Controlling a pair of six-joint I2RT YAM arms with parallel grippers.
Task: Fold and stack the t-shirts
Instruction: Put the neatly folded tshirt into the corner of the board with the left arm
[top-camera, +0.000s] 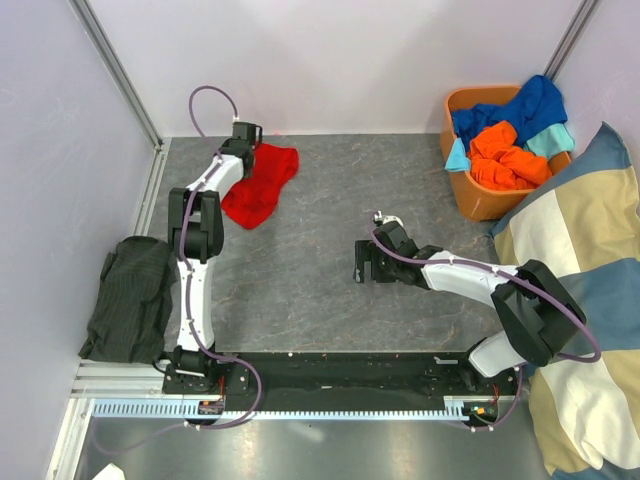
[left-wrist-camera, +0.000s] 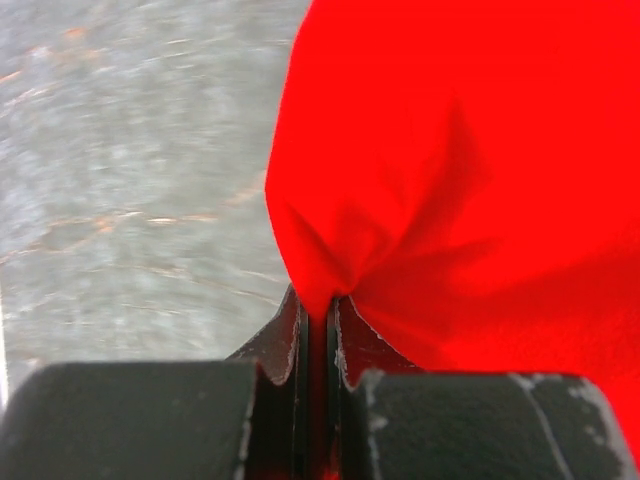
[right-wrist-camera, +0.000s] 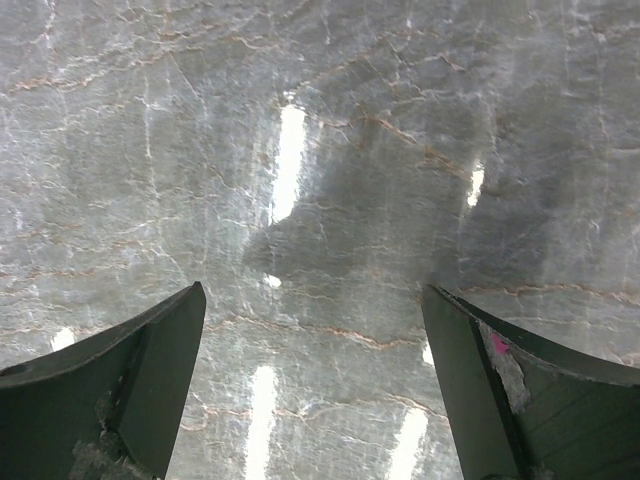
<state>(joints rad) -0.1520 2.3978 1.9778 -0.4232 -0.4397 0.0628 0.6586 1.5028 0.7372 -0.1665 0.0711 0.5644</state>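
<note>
A red t-shirt lies crumpled on the grey table at the back left. My left gripper is at its far edge, shut on a pinch of the red t-shirt, whose fabric bunches between the fingertips. More t-shirts, orange, royal blue and light teal, are heaped in an orange basket at the back right. My right gripper hovers over bare table at the centre, open, nothing between its fingers.
A dark green striped cloth lies over the table's left edge. A big blue-and-beige checked cushion fills the right side, next to the basket. White walls with metal rails close in the back and left.
</note>
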